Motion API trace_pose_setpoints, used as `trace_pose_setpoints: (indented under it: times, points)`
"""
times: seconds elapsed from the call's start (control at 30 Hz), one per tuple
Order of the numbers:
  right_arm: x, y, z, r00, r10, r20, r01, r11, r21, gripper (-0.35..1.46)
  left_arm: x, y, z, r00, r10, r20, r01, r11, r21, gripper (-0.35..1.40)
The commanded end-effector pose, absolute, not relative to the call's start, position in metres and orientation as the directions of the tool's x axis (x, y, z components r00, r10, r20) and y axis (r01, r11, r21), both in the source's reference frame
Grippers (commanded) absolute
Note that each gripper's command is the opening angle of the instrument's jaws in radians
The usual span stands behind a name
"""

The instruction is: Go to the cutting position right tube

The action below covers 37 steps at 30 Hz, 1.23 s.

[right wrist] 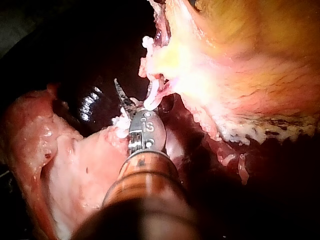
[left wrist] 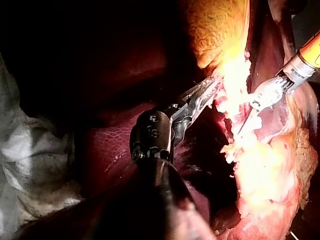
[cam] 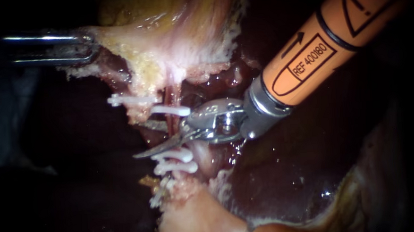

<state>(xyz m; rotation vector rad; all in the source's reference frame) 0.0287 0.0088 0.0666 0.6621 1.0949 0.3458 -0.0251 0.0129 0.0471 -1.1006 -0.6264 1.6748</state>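
As left tool (cam: 86,46) grips gallbladder (cam: 165,33), right tool (cam: 150,140) (blades (cam: 160,148) apart) touches tube (cam: 173,114).

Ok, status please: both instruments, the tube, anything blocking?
Left instrument jaws shut on pale yellowish tissue. Right orange-shafted instrument blades open, astride thin reddish tube between white plastic clips. Nothing blocking.

the left instrument (cam: 87,45) enters from the left, jaws clamped on the gallbladder (cam: 174,23) edge up top. below that, a tube (cam: 169,96) runs down between upper clips (cam: 171,111) and lower clips (cam: 173,155). the right instrument (cam: 154,138), entering from the upper right, straddles the tube between the two sets of clips.
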Motion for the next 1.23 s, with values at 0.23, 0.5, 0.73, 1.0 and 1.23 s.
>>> trace_pose_setpoints:
  times: [0.23, 0.5, 0.73, 1.0, 1.23]
  points:
    - [0.0284, 0.0078, 0.0649, 0.408, 0.554, -0.726, 0.134, 0.75, 0.648, 1.35, -0.0247, 0.0132, 0.0474, -0.09, 0.924, -0.372, -0.455, -0.371, -0.809, -0.35]
    - [0.0291, 0.0068, 0.0618, 0.368, 0.568, -0.736, 0.216, 0.718, 0.662, 1.31, -0.0244, 0.0134, 0.0477, -0.089, 0.923, -0.373, -0.457, -0.371, -0.808, -0.35]
    - [0.0294, 0.0071, 0.0609, 0.35, 0.579, -0.736, 0.222, 0.712, 0.666, 1.31, -0.0244, 0.0133, 0.0478, -0.089, 0.923, -0.374, -0.458, -0.371, -0.808, -0.35]
    - [0.0293, 0.0072, 0.0611, 0.351, 0.584, -0.732, 0.219, 0.709, 0.67, 1.31, -0.0245, 0.0132, 0.0479, -0.088, 0.923, -0.374, -0.459, -0.371, -0.807, -0.35]
    - [0.0293, 0.0072, 0.0611, 0.351, 0.584, -0.732, 0.217, 0.71, 0.67, 1.31, -0.0245, 0.0132, 0.048, -0.088, 0.923, -0.375, -0.459, -0.372, -0.807, -0.35]
